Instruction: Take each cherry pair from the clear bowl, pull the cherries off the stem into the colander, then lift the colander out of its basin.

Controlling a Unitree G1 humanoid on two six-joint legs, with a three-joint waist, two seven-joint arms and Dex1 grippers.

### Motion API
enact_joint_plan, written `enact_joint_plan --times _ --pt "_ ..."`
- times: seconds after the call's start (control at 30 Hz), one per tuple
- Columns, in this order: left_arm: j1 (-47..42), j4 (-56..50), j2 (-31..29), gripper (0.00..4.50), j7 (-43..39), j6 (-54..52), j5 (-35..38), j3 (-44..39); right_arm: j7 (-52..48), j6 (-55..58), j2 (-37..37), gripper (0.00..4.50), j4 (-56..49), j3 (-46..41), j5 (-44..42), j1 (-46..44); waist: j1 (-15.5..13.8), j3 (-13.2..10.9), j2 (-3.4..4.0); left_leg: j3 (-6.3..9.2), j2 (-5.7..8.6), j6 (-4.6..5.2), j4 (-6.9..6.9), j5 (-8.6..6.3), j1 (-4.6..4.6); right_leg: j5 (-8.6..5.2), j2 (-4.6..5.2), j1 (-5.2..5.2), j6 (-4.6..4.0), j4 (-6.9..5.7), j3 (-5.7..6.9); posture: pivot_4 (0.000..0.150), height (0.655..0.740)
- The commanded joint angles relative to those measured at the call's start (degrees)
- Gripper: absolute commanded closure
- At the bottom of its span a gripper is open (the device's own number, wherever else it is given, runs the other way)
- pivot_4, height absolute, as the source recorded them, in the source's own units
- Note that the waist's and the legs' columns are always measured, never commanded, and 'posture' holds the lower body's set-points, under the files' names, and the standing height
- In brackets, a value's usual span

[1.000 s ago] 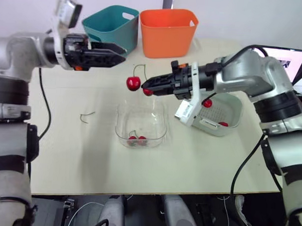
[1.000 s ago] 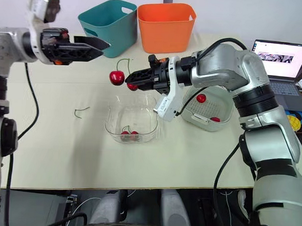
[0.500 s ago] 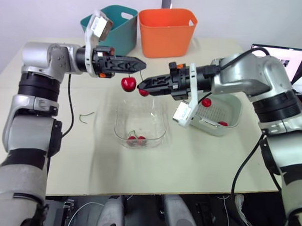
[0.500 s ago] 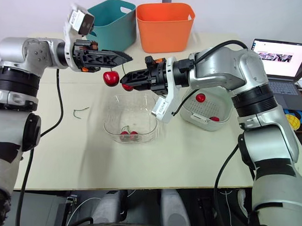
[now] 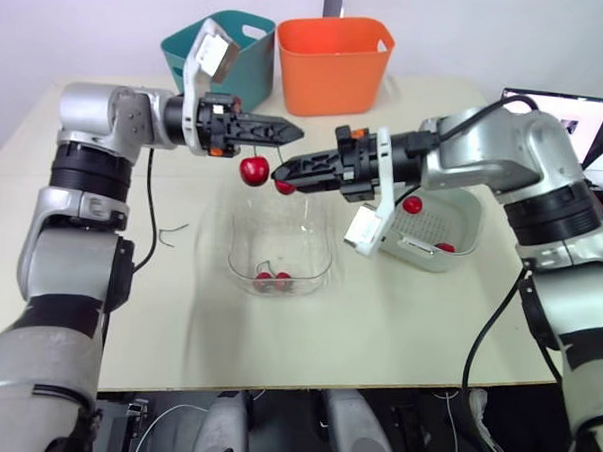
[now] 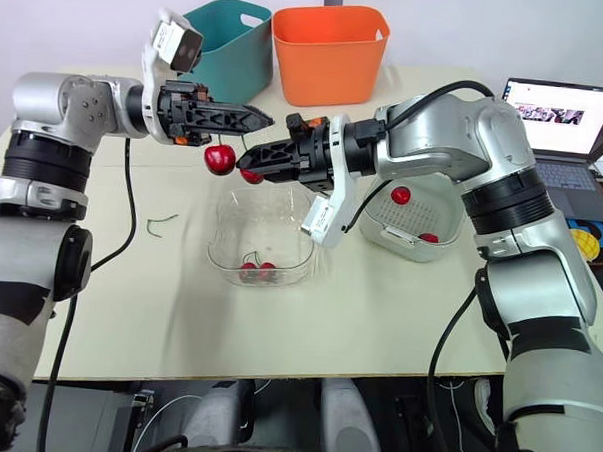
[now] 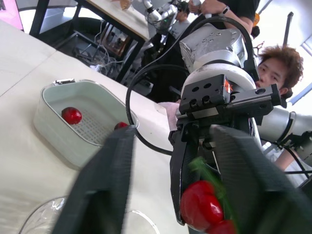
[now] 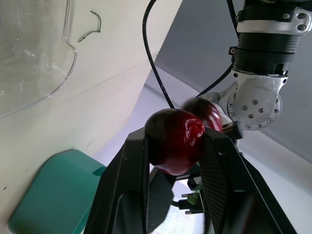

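Note:
My right gripper (image 5: 280, 173) hangs over the clear bowl (image 5: 242, 253), shut on one red cherry (image 8: 173, 139) of a pair. The pair's other cherry (image 5: 252, 170) dangles to its left on a green stem (image 7: 202, 168). My left gripper (image 5: 289, 133) reaches in from the left just above the pair. Its fingers (image 7: 117, 165) stand apart on either side of the stem. Another cherry pair (image 5: 273, 281) lies in the bowl. To the right, the pale colander (image 5: 470, 208) sits in its basin with two cherries (image 5: 414, 205) inside.
A teal bin (image 5: 224, 47) and an orange bin (image 5: 334, 62) stand at the back of the table. A bare stem (image 5: 173, 230) lies on the table left of the bowl. A laptop (image 5: 572, 113) is at the far right. A person (image 7: 273, 73) is behind my right arm.
My left arm has swung right until its fingers reach the stem above the dangling cherry, and they have drawn closer together. The right gripper has held still with its cherry.

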State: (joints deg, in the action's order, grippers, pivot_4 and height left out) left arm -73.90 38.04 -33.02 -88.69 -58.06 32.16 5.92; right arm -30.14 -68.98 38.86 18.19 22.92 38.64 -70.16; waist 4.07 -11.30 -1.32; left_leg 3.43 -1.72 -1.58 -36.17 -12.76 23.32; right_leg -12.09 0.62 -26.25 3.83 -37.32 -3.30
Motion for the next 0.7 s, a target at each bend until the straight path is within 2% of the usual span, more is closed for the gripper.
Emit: enact_joint_plan --times 0.03,0.13,0.3,0.43,0.63,0.7 --pt "-1.06 -2.07 -0.73 3.37 -1.13 -0.47 0.19 -0.66 0.86 0.55 0.16 3.32 -1.51 -1.02 0.03 -1.13 -0.01 0.00 0.00 0.00 0.00 0.00 0.00 0.00 0.00 0.00 0.00 0.00 0.00 0.00 0.00 0.150 0.7400" --pt "-1.02 -2.25 -0.91 4.38 -1.27 -0.72 0.17 -0.74 1.07 0.43 0.17 3.32 -1.40 -1.08 0.46 -1.34 0.01 0.00 0.00 0.00 0.00 0.00 0.00 0.00 0.00 0.00 0.00 -0.01 0.00 0.00 0.00 0.150 0.7400" --pt "-1.44 -1.45 -1.08 4.45 -0.60 0.58 -0.36 -1.62 1.18 0.82 0.32 3.32 -0.78 -1.00 -0.03 -1.36 0.00 0.00 0.00 0.00 0.00 0.00 0.00 0.00 0.00 0.00 0.00 0.00 0.00 0.00 0.00 0.150 0.7400" --pt "-1.60 -1.26 -1.42 4.50 0.95 0.92 -0.12 -3.20 0.72 2.58 0.43 2.11 -0.43 -1.30 -1.84 -1.17 0.02 0.00 0.00 0.00 0.00 0.00 0.00 0.00 0.00 0.00 0.00 0.00 0.00 0.00 0.00 0.150 0.7400" --pt "-0.31 -3.80 -2.90 4.50 2.84 1.63 0.39 -5.59 -0.99 6.49 2.02 0.01 -1.99 -2.21 -6.25 0.45 0.00 0.00 0.00 0.00 0.00 0.00 0.00 0.00 0.00 0.00 0.00 0.00 0.00 -0.01 0.00 0.150 0.7400" --pt "1.02 -6.67 -3.46 4.50 4.43 4.20 0.33 -7.05 -6.33 17.57 3.49 0.01 -5.22 -4.35 -16.81 4.71 -0.05 0.00 0.00 0.01 -0.01 0.00 0.01 0.00 0.00 0.00 0.01 0.02 0.00 0.00 0.00 0.150 0.7400"
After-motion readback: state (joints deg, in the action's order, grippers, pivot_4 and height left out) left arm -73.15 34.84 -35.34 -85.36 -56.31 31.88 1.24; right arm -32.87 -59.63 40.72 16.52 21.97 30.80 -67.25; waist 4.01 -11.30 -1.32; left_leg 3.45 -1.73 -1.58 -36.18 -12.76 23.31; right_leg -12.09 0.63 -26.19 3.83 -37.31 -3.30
